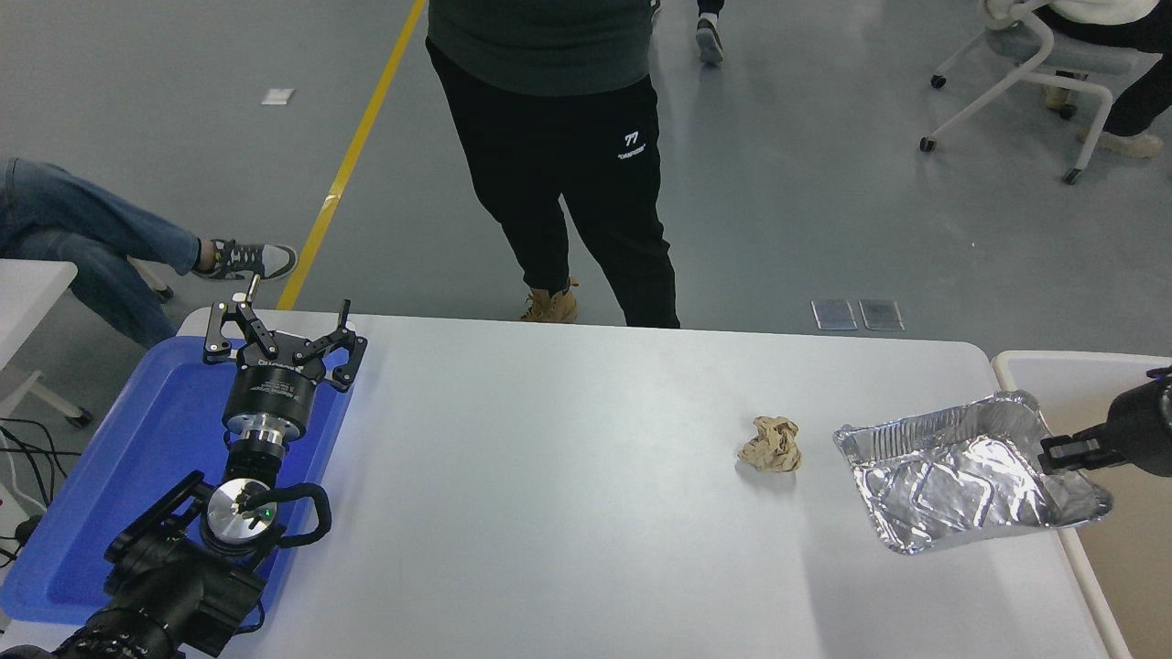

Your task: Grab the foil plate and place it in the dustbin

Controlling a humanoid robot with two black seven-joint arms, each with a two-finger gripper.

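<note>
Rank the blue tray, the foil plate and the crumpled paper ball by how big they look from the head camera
1. Blue tray, though nearer the camera and partly cut off.
2. Foil plate.
3. Paper ball.

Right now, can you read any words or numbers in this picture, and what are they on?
"77" in white, on the black trousers of the person standing at the table's far side.
Small white print under the "77": too small to read.
White lettering on the left hand: too blurred to read.

Cut off at the right frame edge: most of the dustbin (1044, 375) and right arm. Standing person (558, 156) cropped above the waist at top.
</note>
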